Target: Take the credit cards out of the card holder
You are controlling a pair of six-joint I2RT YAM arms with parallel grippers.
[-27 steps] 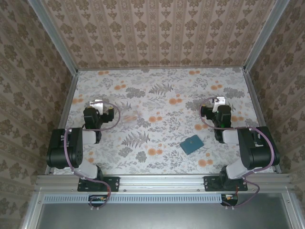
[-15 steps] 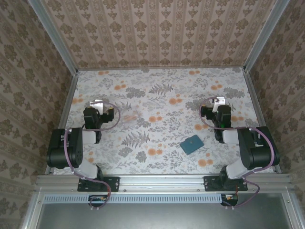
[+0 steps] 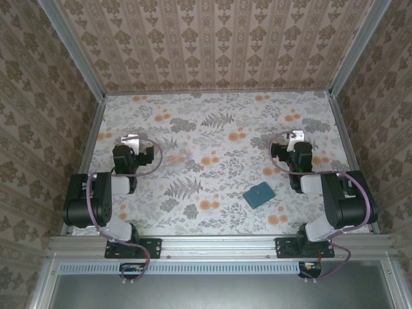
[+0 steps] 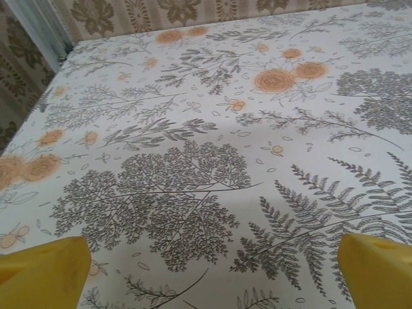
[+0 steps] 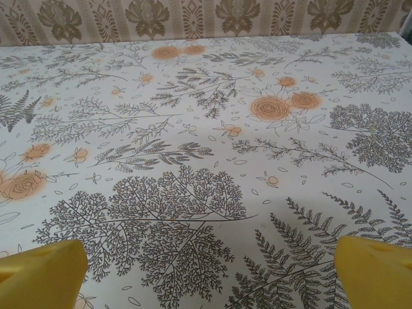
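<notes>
While left gripper (image 4: 209, 273) and right gripper (image 5: 209, 273) gape, card holder (image 3: 259, 194) lies folded — inside hidden.

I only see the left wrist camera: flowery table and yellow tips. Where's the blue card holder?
Observer: The card holder lies on the table near the front edge, over toward the right arm.
Operator: Is a hand touching it?
Observer: No. The right hand hangs farther back, apart from it.
Operator: Is that hand open?
Observer: Yes, its yellow fingers stand wide apart.
</notes>
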